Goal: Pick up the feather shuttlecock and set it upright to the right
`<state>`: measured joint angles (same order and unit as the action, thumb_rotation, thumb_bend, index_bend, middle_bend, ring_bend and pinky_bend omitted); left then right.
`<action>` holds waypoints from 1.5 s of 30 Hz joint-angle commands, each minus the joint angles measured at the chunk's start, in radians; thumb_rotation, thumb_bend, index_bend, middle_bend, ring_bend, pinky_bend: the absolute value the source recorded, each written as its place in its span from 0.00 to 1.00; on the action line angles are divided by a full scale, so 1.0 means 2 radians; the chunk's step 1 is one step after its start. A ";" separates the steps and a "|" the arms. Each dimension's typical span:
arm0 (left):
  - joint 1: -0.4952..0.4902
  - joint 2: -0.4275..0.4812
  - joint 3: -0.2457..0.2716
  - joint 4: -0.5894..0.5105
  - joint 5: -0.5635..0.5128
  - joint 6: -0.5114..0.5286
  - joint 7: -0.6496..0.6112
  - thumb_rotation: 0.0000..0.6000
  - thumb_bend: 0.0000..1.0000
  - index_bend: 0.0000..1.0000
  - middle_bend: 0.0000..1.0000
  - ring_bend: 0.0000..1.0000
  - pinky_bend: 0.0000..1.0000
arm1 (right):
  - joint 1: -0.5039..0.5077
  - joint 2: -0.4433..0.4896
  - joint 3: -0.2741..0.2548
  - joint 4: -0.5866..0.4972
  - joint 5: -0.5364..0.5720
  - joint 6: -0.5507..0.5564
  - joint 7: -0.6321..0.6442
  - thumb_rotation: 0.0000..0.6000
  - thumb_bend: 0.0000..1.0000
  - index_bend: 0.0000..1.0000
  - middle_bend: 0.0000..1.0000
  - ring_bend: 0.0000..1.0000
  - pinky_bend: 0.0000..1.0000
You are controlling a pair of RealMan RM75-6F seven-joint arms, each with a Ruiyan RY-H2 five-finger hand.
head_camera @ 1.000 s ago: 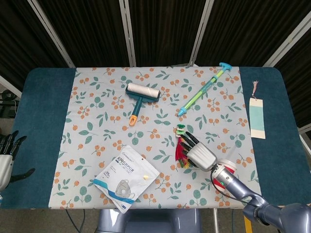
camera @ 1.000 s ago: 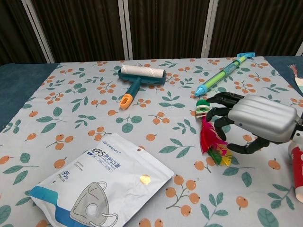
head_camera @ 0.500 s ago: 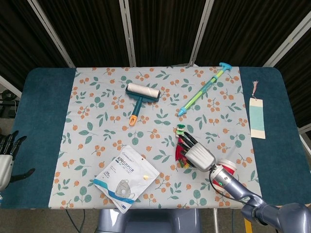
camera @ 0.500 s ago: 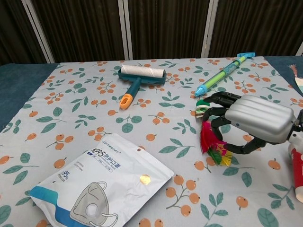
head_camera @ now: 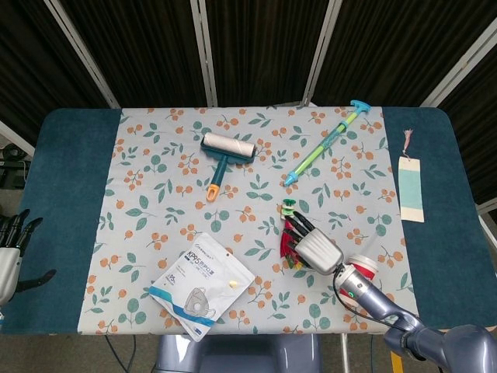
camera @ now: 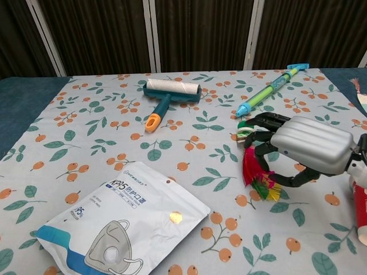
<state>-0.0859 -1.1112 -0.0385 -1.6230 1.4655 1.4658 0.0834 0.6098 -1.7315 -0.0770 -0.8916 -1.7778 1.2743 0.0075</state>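
The feather shuttlecock (head_camera: 286, 245) lies flat on the floral cloth, its green base (camera: 245, 128) pointing away from me and its red and yellow feathers (camera: 256, 173) toward me. My right hand (head_camera: 318, 249) hovers cupped over it from the right. In the chest view the right hand (camera: 312, 143) arches its fingers (camera: 265, 121) over the base end, while the thumb (camera: 298, 180) curls low beside the feathers. The shuttlecock still rests on the cloth, and no grip on it shows. My left hand (head_camera: 12, 247) hangs off the table's left edge, fingers apart, holding nothing.
A red and white bottle (camera: 360, 211) lies just right of my right hand. A lint roller (head_camera: 225, 152) and a long blue-green pump toy (head_camera: 322, 144) lie at the back. A KN95 mask pack (head_camera: 203, 284) sits front left. A bookmark (head_camera: 410, 188) lies on the blue strip at right.
My right hand has edged slightly left over the shuttlecock, its fingers reaching further past the green base. The shuttlecock and the left hand have not moved.
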 commanded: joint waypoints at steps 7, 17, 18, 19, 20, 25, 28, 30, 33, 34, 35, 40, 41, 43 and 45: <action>0.000 0.000 0.000 0.000 0.000 0.000 0.000 0.92 0.15 0.12 0.00 0.00 0.00 | 0.000 0.000 -0.001 -0.004 0.000 0.001 0.000 1.00 0.39 0.59 0.24 0.01 0.00; 0.000 0.000 0.000 0.000 0.000 0.000 0.000 0.92 0.15 0.12 0.00 0.00 0.00 | 0.003 0.010 0.006 -0.024 0.001 0.009 -0.003 1.00 0.39 0.61 0.25 0.01 0.00; 0.000 0.000 0.000 0.000 -0.001 0.000 0.000 0.92 0.15 0.12 0.00 0.00 0.00 | 0.004 0.012 0.008 -0.027 0.001 0.011 -0.005 1.00 0.39 0.61 0.25 0.01 0.00; 0.000 0.000 0.000 0.000 -0.001 0.000 0.000 0.92 0.15 0.12 0.00 0.00 0.00 | 0.006 0.015 0.010 -0.032 0.001 0.012 -0.006 1.00 0.39 0.61 0.25 0.01 0.00; 0.000 0.000 0.000 0.000 -0.001 0.000 0.000 0.92 0.15 0.12 0.00 0.00 0.00 | 0.007 0.018 0.012 -0.036 0.000 0.014 -0.008 1.00 0.39 0.61 0.25 0.01 0.00; 0.000 0.000 0.000 0.000 -0.001 0.000 0.001 0.92 0.15 0.12 0.00 0.00 0.00 | 0.016 0.047 0.031 -0.075 0.007 0.017 -0.025 1.00 0.39 0.62 0.26 0.01 0.00; 0.000 0.000 0.000 0.000 -0.001 0.000 0.001 0.92 0.15 0.12 0.00 0.00 0.00 | 0.022 0.071 0.047 -0.101 0.015 0.018 -0.040 1.00 0.39 0.64 0.27 0.01 0.00; 0.000 0.000 0.000 0.000 -0.001 0.000 0.001 0.92 0.15 0.12 0.00 0.00 0.00 | 0.026 0.089 0.054 -0.120 0.018 0.015 -0.049 1.00 0.39 0.64 0.27 0.01 0.00; 0.000 0.000 0.000 0.000 -0.001 0.000 0.002 0.92 0.15 0.12 0.00 0.00 0.00 | 0.029 0.107 0.061 -0.141 0.023 0.011 -0.061 1.00 0.39 0.64 0.27 0.01 0.00; 0.000 0.000 0.000 0.000 -0.001 0.000 0.002 0.92 0.15 0.12 0.00 0.00 0.00 | 0.029 0.112 0.062 -0.146 0.024 0.010 -0.065 1.00 0.39 0.64 0.27 0.01 0.00; 0.000 0.000 0.000 -0.001 -0.001 0.001 0.002 0.92 0.15 0.12 0.00 0.00 0.00 | 0.030 0.117 0.064 -0.150 0.025 0.009 -0.069 1.00 0.39 0.64 0.27 0.01 0.00; 0.000 -0.001 0.000 -0.001 -0.001 0.001 0.003 0.92 0.15 0.12 0.00 0.00 0.00 | 0.034 0.143 0.074 -0.175 0.031 0.003 -0.092 1.00 0.39 0.64 0.28 0.03 0.00; 0.000 -0.001 0.000 0.000 -0.001 0.001 0.004 0.92 0.15 0.12 0.00 0.00 0.00 | 0.035 0.152 0.076 -0.183 0.033 -0.002 -0.099 1.00 0.39 0.64 0.28 0.03 0.00; 0.001 -0.001 0.000 0.000 -0.001 0.001 0.004 0.93 0.15 0.12 0.00 0.00 0.00 | 0.037 0.166 0.079 -0.200 0.038 -0.010 -0.112 1.00 0.39 0.65 0.28 0.03 0.00; 0.001 -0.001 -0.001 -0.001 -0.001 0.001 0.004 0.92 0.15 0.12 0.00 0.00 0.00 | 0.037 0.177 0.081 -0.213 0.042 -0.016 -0.122 1.00 0.39 0.65 0.29 0.03 0.00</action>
<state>-0.0848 -1.1140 -0.0396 -1.6244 1.4627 1.4688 0.0922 0.6806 -1.3989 0.0774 -1.2941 -1.7036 1.2574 -0.2164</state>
